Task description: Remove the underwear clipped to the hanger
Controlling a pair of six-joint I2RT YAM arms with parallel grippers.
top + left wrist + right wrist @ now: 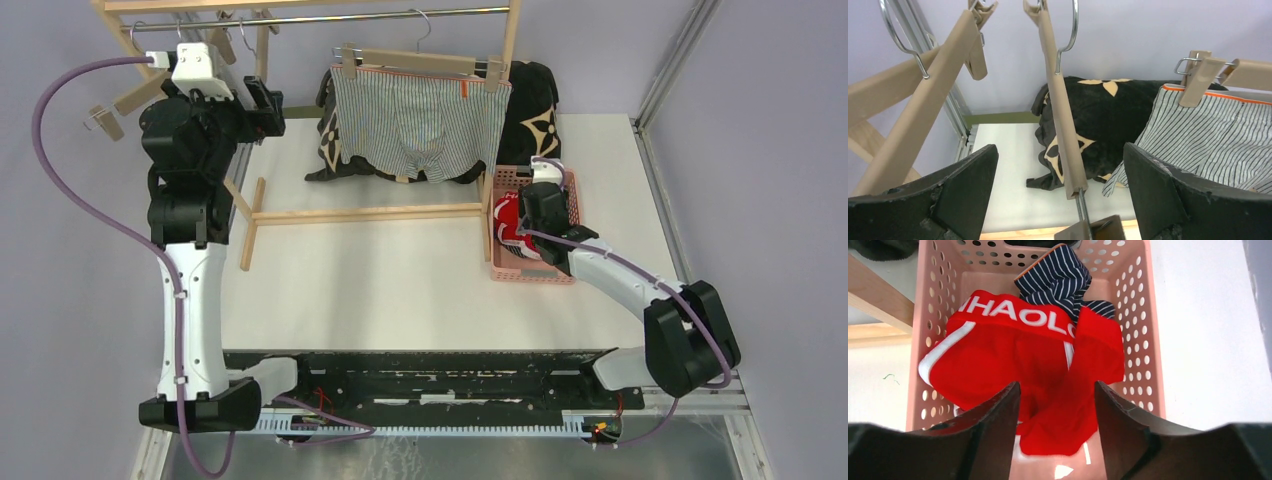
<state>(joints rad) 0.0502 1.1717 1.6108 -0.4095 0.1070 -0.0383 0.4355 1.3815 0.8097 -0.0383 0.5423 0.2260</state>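
From above, the grey pair (420, 125) is seen clipped to its hanger (420, 62) on the rail (330, 18) at top centre, with the cushion (530, 110) behind it. The red pair (508, 225) is seen lying in the basket (560, 275) at right centre of the desk (400, 290). The left hand (265, 103) is raised at upper left, released and empty, well apart from the grey pair, and the right hand (540, 212) is poised over the basket. One pair is judged left to be unclipped. In the left wrist view, an empty hanger (1058, 100) is seen hanging between the wide-spread jaws of the left hand (1060, 165), while the grey pair (1218, 135) and its clip (1198, 77) are found at the right edge. Were the hand swept sideways toward that clip, the empty hanger could be caught and swung, or knocked off the rail. Were the cloth tugged before the clip was pressed, the hanger could be dragged along the rail. In the right wrist view, the jaws of the right hand (1057, 390) are seen parted just above the red pair (1013, 355), with nothing gripped. The navy pair (1063, 280) is tucked behind it at upper centre of the basket (1153, 315). Whether a finger touches the cloth cannot be told; if it does, the red pair could be snagged and lifted back out as the hand is raised.
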